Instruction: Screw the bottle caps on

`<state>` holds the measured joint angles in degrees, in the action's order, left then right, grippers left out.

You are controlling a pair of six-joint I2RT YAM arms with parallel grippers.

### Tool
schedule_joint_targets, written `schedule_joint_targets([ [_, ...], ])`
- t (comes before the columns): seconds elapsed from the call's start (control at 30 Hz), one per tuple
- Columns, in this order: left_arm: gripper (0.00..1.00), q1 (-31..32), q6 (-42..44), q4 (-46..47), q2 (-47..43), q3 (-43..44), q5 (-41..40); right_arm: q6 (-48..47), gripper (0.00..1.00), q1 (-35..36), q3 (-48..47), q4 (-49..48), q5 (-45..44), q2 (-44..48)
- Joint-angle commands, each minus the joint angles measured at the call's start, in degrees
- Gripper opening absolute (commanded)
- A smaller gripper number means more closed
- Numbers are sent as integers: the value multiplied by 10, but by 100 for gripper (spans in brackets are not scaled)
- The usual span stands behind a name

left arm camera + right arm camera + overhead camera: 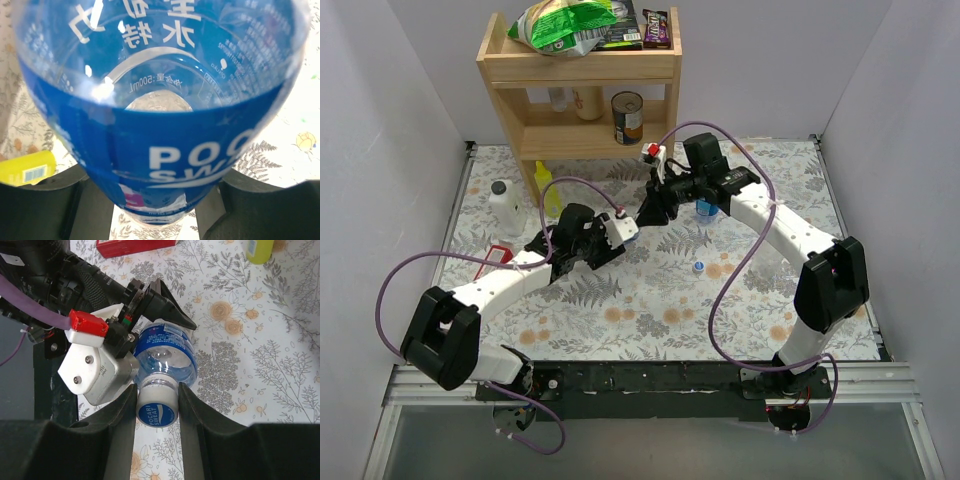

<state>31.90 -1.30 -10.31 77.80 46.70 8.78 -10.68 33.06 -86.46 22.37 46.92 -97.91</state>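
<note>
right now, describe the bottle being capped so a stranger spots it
On the flowered table before the wooden shelf, look at the middle. The bottle is clamped by the left gripper, the right gripper pinching its white cap. Its blue label band sets it apart from the white bottle and yellow bottle at left.

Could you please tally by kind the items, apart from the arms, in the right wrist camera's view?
Bottles: 2, clear blue-labelled plastic bottle, yellow plastic bottle
Caps: 1, round white plastic cap
Boxes: 1, flat red box
Total: 4
</note>
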Motion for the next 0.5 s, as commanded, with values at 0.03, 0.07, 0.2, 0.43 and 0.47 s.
schedule_joint_targets([
  [0.03,0,11,-2,-2,-36,-12,85,0,47,4,-27,21,75,-13],
  [0.07,0,5,-25,-7,-39,-19,103,-11,54,-4,-32,19,91,-7],
  [0.2,0,-19,-66,-25,-51,-57,204,5,69,-45,-4,-54,165,22],
  [0.43,0,-48,-93,-41,-35,-52,393,85,76,-47,77,-246,257,68],
  [0.47,0,-53,-96,-46,-28,-46,423,81,76,-48,81,-249,263,69],
])
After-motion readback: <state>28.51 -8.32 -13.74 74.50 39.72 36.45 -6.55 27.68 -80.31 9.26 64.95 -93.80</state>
